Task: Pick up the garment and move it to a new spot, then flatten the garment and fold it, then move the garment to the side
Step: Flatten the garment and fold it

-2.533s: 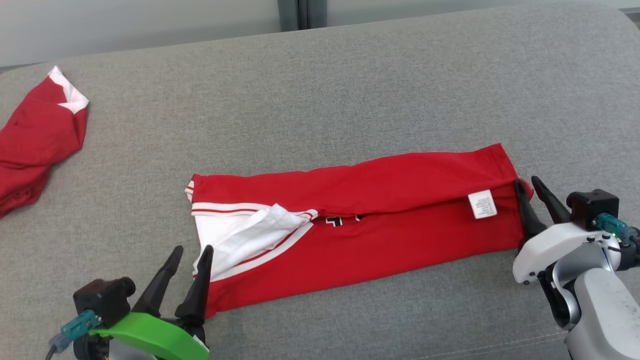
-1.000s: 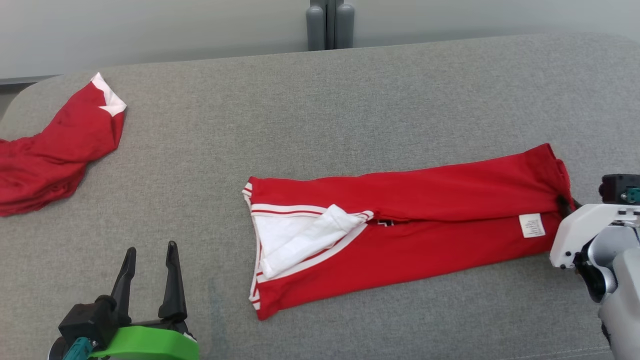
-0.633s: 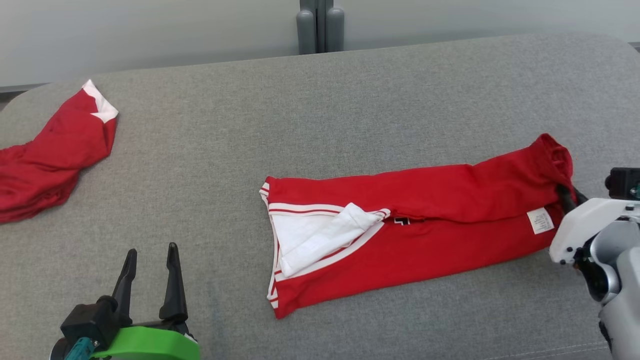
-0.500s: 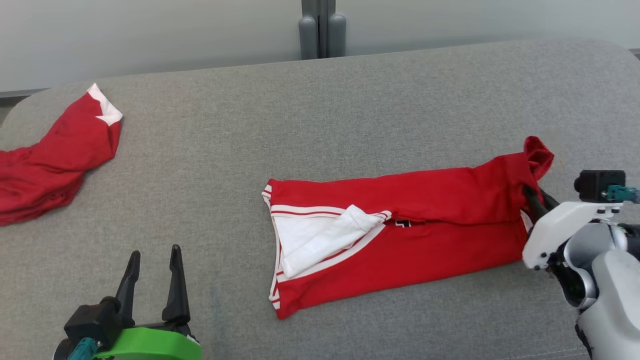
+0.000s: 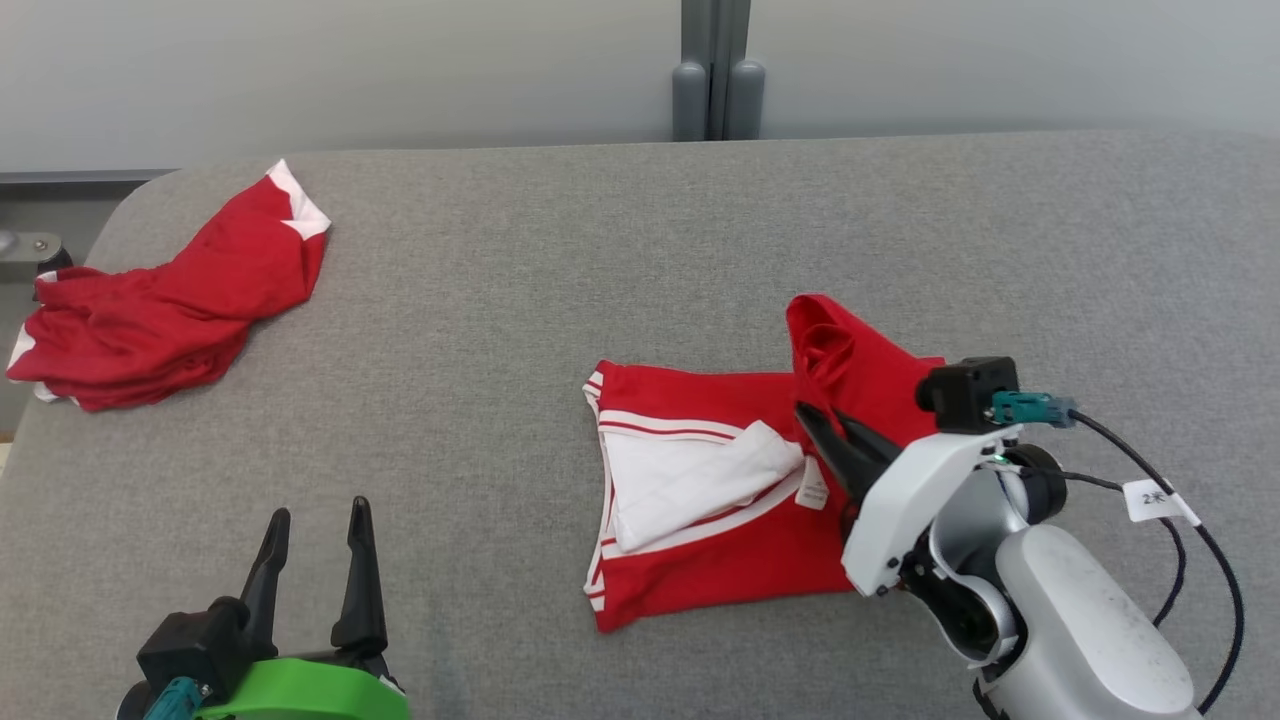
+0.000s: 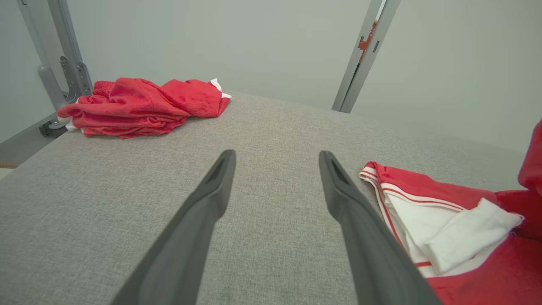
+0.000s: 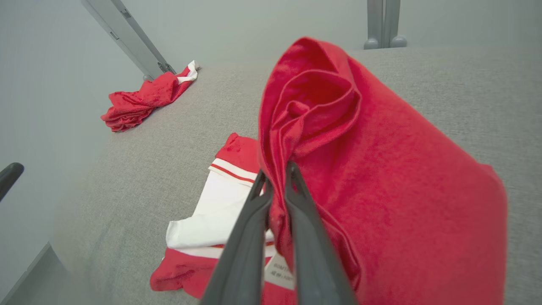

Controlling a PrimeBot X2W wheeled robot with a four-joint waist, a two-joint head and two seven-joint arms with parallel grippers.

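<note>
The red garment (image 5: 720,540) with white trim lies on the grey cushion, its right end lifted and carried over toward its left half. My right gripper (image 5: 815,425) is shut on that raised red end (image 7: 338,140), which drapes over the fingers (image 7: 296,220). A white care label (image 5: 812,484) hangs just under the grip. My left gripper (image 5: 315,525) stands open at the lower left, well clear of the garment's white-striped edge (image 6: 383,186). Nothing is between its fingers (image 6: 211,199).
A second red garment (image 5: 170,300) lies bunched at the cushion's far left corner, also in the left wrist view (image 6: 139,106). A grey post (image 5: 715,70) stands behind the cushion's back edge. The cushion's left edge (image 5: 60,330) drops off beside the bunched pile.
My right gripper has carried the garment's right end up and leftward, folding it over toward the white-striped half. The head camera has shifted too. The left gripper stays open.
</note>
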